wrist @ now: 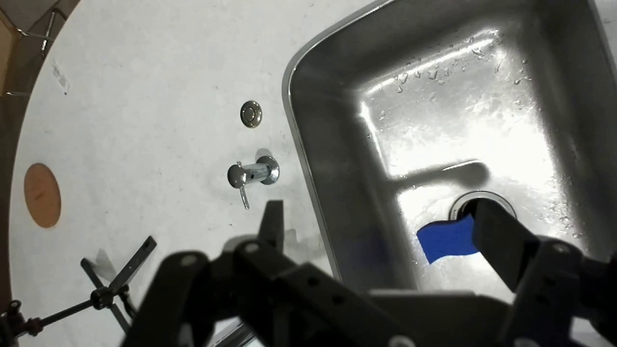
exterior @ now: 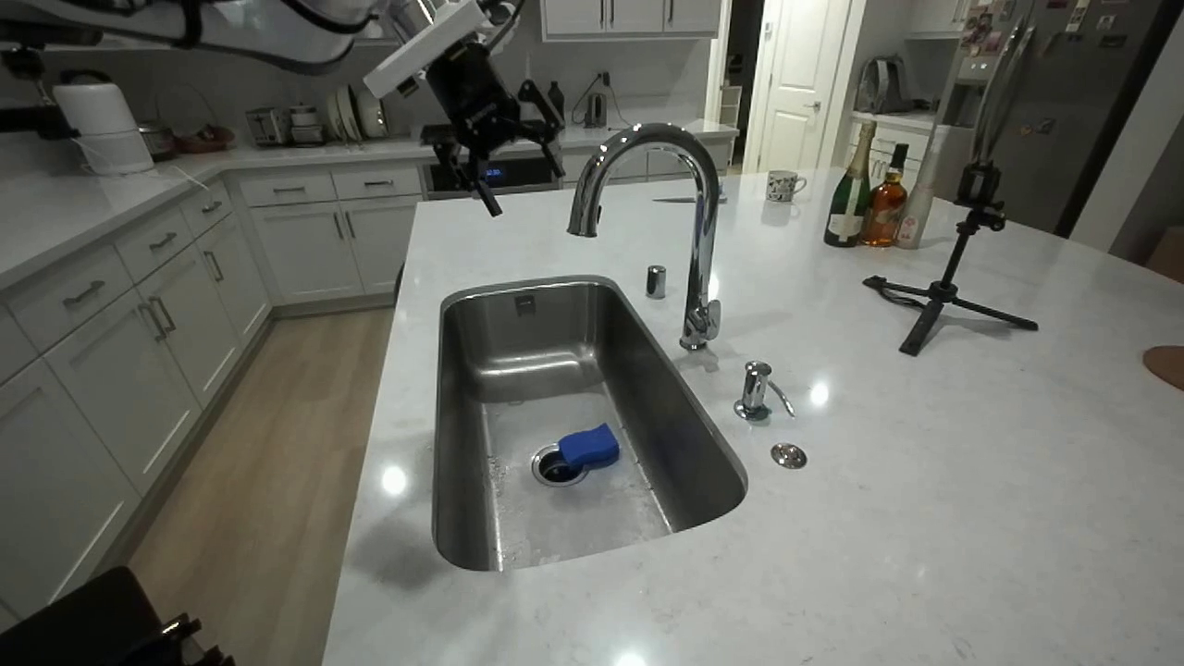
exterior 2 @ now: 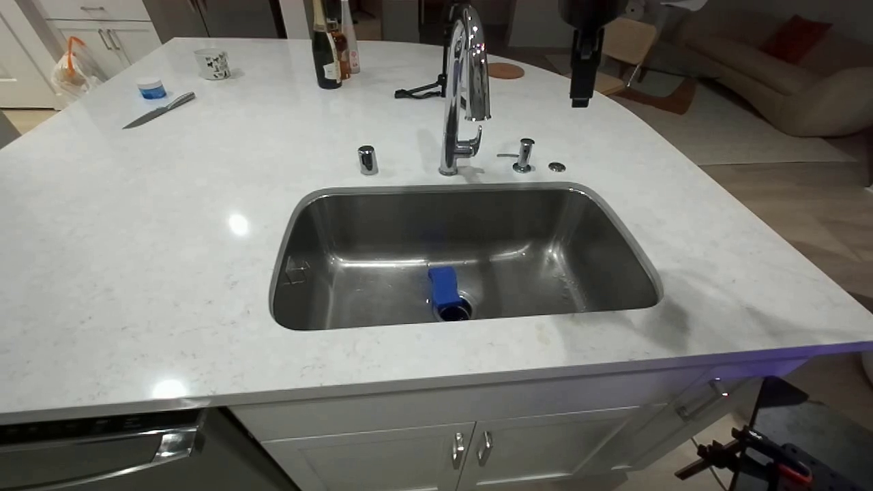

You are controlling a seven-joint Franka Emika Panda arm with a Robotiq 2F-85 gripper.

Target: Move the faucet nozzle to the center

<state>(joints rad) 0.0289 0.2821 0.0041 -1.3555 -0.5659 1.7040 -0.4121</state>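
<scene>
The faucet is a shiny steel gooseneck standing behind the sink, its nozzle [exterior: 584, 217] hanging at the end of the arch. In an exterior view the nozzle [exterior 2: 479, 102] points down, slightly right of the faucet's base. The sink basin [exterior: 555, 370] shows in both exterior views [exterior 2: 382, 290] and in the wrist view [wrist: 332, 144]. My gripper [exterior: 524, 188] is open and empty, above the counter and apart from the faucet. It also shows in an exterior view [exterior 2: 583, 88], right of the faucet. In the wrist view its fingers [wrist: 381, 214] are wide apart; only a faucet sliver shows lower left.
A blue sponge [exterior: 589, 447] lies by the drain in the sink. A soap dispenser [exterior: 755, 388], a short chrome fitting [exterior: 656, 281] and a round button [exterior: 789, 455] stand beside the sink. A black tripod [exterior: 942, 292] and bottles [exterior: 848, 199] stand farther off. A knife [exterior 2: 160, 110] lies on the counter.
</scene>
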